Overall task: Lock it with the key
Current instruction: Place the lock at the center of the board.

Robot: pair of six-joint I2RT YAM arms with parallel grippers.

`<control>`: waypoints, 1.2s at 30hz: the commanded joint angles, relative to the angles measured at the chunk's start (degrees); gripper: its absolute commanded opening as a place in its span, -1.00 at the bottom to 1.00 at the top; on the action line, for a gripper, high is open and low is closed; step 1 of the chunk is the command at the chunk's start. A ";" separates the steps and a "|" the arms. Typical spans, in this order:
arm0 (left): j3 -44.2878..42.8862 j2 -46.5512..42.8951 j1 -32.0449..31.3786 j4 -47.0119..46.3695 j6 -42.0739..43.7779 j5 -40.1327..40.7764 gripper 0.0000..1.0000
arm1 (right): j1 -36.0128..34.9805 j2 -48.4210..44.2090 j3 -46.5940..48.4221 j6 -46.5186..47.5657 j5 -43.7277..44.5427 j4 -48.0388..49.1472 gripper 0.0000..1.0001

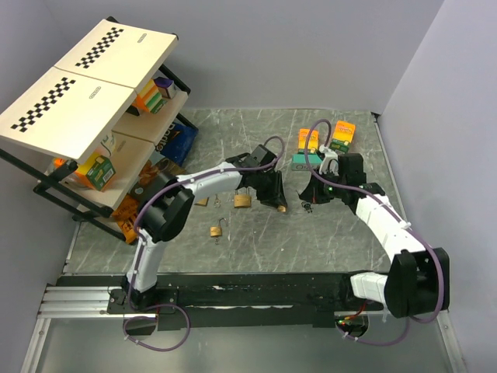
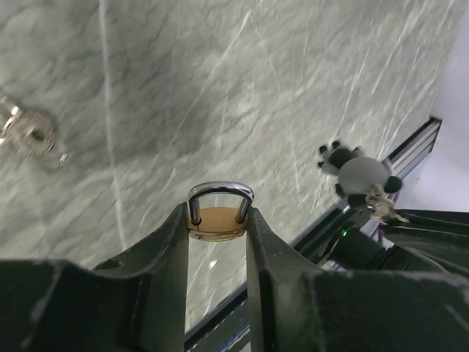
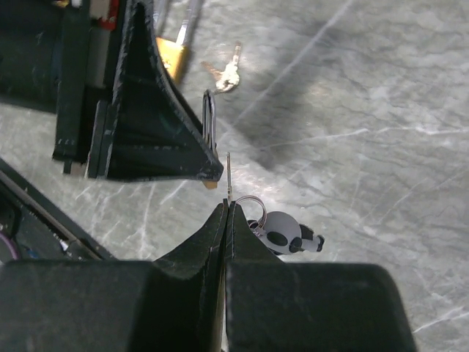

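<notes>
Both arms rise from bases at the near edge and reach inward until their claws nearly meet at mid-counter. The left arm bends at the elbow and stretches right. The right arm angles up and left.

The left claw stands at a narrow gap, pinching a brass padlock by its body, with the shackle poking out past the fingertips. The right claw is pressed tight on the key. The thin blade sticks out beyond the tips toward the padlock, just short of it. Its ring and a panda charm hang beside the fingers.

A tilted shelf of boxes crowds the left edge. The right edge meets a plain wall, and bare counter lies between the bases and the claws.

The counter is grey marbled stone. Three cartons stand at the back. Spare padlocks lie left of the claws, and loose keys lie beyond them.
</notes>
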State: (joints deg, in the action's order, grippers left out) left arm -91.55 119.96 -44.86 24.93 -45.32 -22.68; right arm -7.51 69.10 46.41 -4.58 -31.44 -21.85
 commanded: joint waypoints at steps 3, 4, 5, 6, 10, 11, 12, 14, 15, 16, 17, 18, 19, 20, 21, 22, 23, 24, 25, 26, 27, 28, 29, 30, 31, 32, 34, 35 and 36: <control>-6.53 4.57 -1.28 -2.33 -3.89 2.63 -0.98 | 3.02 4.63 -0.01 0.62 -1.60 5.76 -1.00; -7.58 5.10 -1.46 -2.34 -4.07 2.55 -0.98 | 3.29 5.77 0.17 0.62 -1.69 6.02 -1.00; -8.20 6.41 -1.72 -2.34 -4.34 2.64 -0.98 | 3.81 6.48 0.52 0.80 -1.87 6.29 -1.00; -8.64 7.03 -1.89 -2.43 -4.69 2.90 -0.98 | 3.90 7.09 0.78 1.06 -1.96 6.72 -1.00; -10.92 10.54 -2.07 -3.92 -5.92 2.20 -0.98 | 5.13 10.87 2.36 1.76 -2.31 7.17 -1.00; -11.63 11.25 -2.25 -3.75 -6.01 2.11 -0.98 | 5.31 11.40 2.98 1.94 -2.31 7.26 -1.00; -12.94 11.78 -2.34 -3.75 -6.18 2.11 -0.98 | 5.83 11.84 3.16 2.38 -2.22 7.60 -1.00; -13.74 13.01 -2.34 -4.18 -6.27 2.11 -0.98 | 6.19 12.90 3.51 2.91 -2.13 7.96 -1.00; -14.27 13.36 -2.42 -4.36 -6.45 2.20 -0.98 | 6.54 13.25 3.68 3.26 -2.31 8.05 -1.00; -14.53 13.98 -2.42 -4.54 -6.62 2.20 -0.98 | 6.54 14.21 3.77 3.43 -2.31 7.96 -1.00; -14.80 14.33 -2.51 -4.28 -6.71 2.20 -0.96 | 6.63 14.74 4.29 3.52 -2.31 7.87 -1.00; -15.67 14.68 -2.51 -3.93 -6.80 2.29 -0.91 | 6.80 15.70 4.47 3.44 -2.31 7.87 -1.00; -16.11 15.30 -2.51 -3.57 -6.80 2.90 -0.88 | 6.89 16.24 4.74 3.26 -2.22 8.22 -1.00; -16.47 15.56 -2.51 -2.79 -6.71 3.16 -0.82 | 6.89 16.76 4.83 3.09 -2.31 8.22 -1.00; -17.08 15.83 -2.51 -2.34 -6.62 3.77 -0.68 | 7.07 17.64 4.91 2.65 -2.22 8.48 -1.00; -17.35 16.18 -2.51 -1.99 -6.54 4.65 -0.61 | 6.98 18.08 5.18 2.47 -2.13 9.01 -1.00; -17.61 16.35 -2.51 -0.60 -6.45 5.01 -0.57 | 7.07 18.61 5.35 2.21 -2.13 9.27 -1.00; -18.22 16.53 -2.51 0.03 -6.36 5.45 -0.46 | 7.16 19.40 5.53 1.77 -2.13 9.45 -1.00; -18.31 16.79 -2.51 0.73 -6.19 5.97 -0.42 | 7.16 19.93 6.05 1.51 -2.13 9.63 -1.00; -18.14 16.88 -2.51 1.08 -6.27 6.15 -0.38 | 7.16 20.37 6.23 1.15 -2.22 9.89 -1.00; -17.88 16.80 -2.51 1.61 -6.18 6.15 -0.28 | 7.16 20.98 6.49 1.06 -2.13 10.07 -1.00; -17.79 16.80 -2.42 1.96 -6.18 6.33 -0.22 | 7.24 21.25 6.76 0.80 -2.31 10.16 -1.00; -17.44 16.71 -2.42 2.05 -6.18 6.33 -0.15 | 7.24 21.34 6.85 0.54 -2.22 10.42 -1.00; -17.26 16.53 -2.42 1.97 -6.10 6.15 -0.01 | 7.16 21.51 6.94 0.45 -2.05 10.59 -1.00; -17.09 16.45 -2.51 1.97 -6.01 6.24 0.02 | 7.24 21.51 7.02 0.27 -1.96 10.51 -1.00; -16.91 16.36 -2.42 1.97 -5.92 6.07 0.06 | 7.24 21.60 7.02 0.10 -1.52 10.51 -1.00; -16.74 15.74 -2.42 1.44 -5.66 6.15 0.11 | 7.24 21.60 7.03 -0.08 -0.99 10.60 -1.00; -16.47 15.57 -2.42 1.27 -5.57 6.07 0.13 | 7.24 21.69 6.94 -0.08 -0.64 10.33 -1.00; -16.30 14.96 -2.51 1.00 -5.57 5.98 0.13 | 7.24 21.78 7.02 -0.08 -0.55 10.16 -1.00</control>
State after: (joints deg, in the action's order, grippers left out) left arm -108.01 135.92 -46.98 23.55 -51.59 -18.68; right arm -0.73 89.41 51.11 -3.79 -32.56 -13.19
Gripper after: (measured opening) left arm 0.556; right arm 0.007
